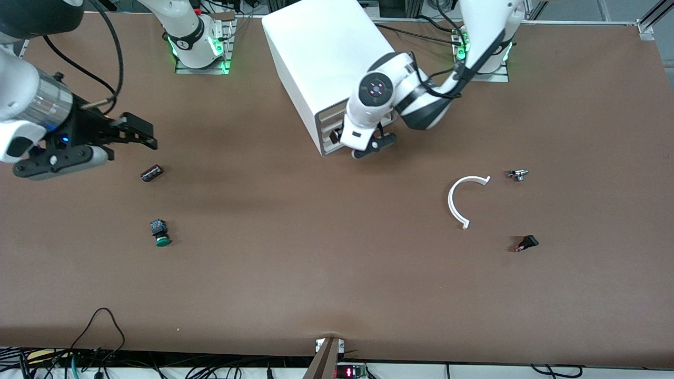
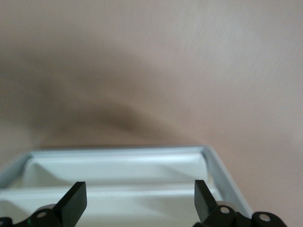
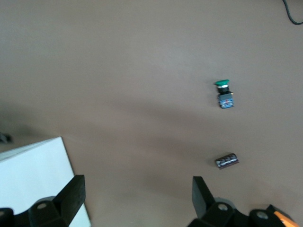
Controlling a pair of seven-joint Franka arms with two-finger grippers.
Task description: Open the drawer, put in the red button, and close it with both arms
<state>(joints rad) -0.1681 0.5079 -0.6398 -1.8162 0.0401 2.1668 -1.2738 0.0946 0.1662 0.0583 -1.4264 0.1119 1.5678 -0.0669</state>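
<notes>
The white drawer cabinet (image 1: 316, 58) stands at the robots' edge of the table, its front face toward the front camera, and the drawer looks shut. My left gripper (image 1: 371, 147) is open at that front face. In the left wrist view its fingertips (image 2: 75, 198) stand wide apart over the white ribbed drawer front (image 2: 118, 170) and hold nothing. A small dark thing with a red end, apparently the red button (image 1: 526, 243), lies toward the left arm's end of the table. My right gripper (image 1: 150, 134) is open and empty above the table at the right arm's end, where that arm is moving.
A green-capped button (image 1: 160, 234) and a dark cylinder-shaped part (image 1: 151, 172) lie below the right gripper; both show in the right wrist view (image 3: 224, 93) (image 3: 226, 161). A white C-shaped ring (image 1: 463, 202) and a small metal part (image 1: 517, 174) lie near the red button.
</notes>
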